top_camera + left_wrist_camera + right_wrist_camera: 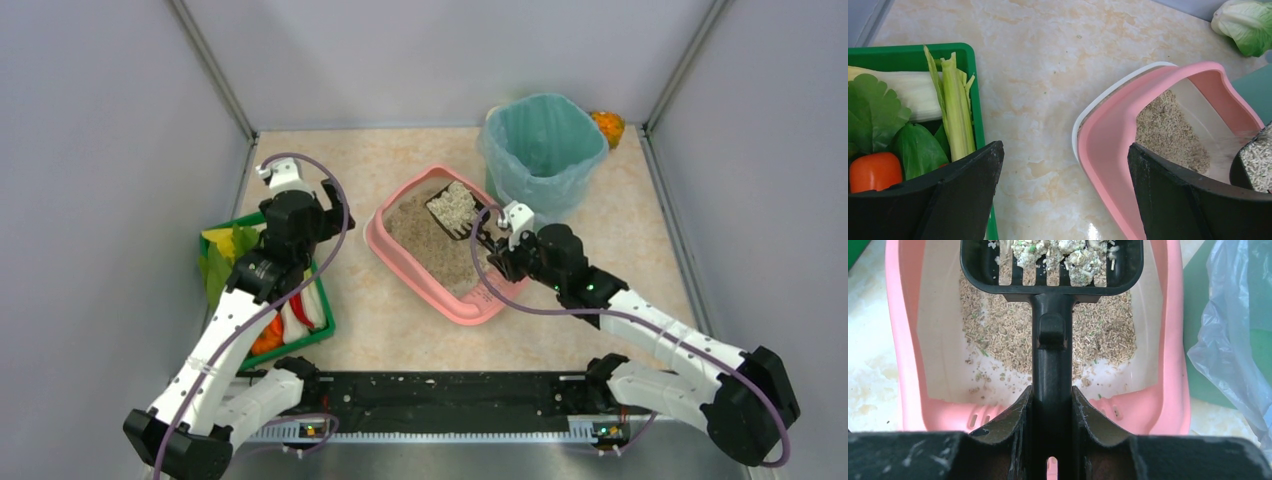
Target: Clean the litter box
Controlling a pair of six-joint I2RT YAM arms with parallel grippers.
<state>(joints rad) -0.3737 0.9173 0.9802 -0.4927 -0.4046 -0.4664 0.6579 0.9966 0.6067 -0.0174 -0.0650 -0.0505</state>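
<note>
Mid-task, one load up: right gripper [1051, 410] clamped on black slotted scoop [1050, 275] carrying clumps [1068, 255] above pink litter box [470, 312] mid-counter [400, 320], dump into teal-lined bin [545, 150] at box's 1 o'clock pending, left gripper [1063, 190] parted, holding nothing.

The top camera looks down from behind both arms onto the whole table [400, 160]. The left wrist camera sits low and looks out between its spread fingers [958, 200], with the tray [969, 90] past the left one and the box [1108, 145] past the right. The right wrist camera peers closely along the gripped scoop [1053, 340] into the box, which all three views share.
</note>
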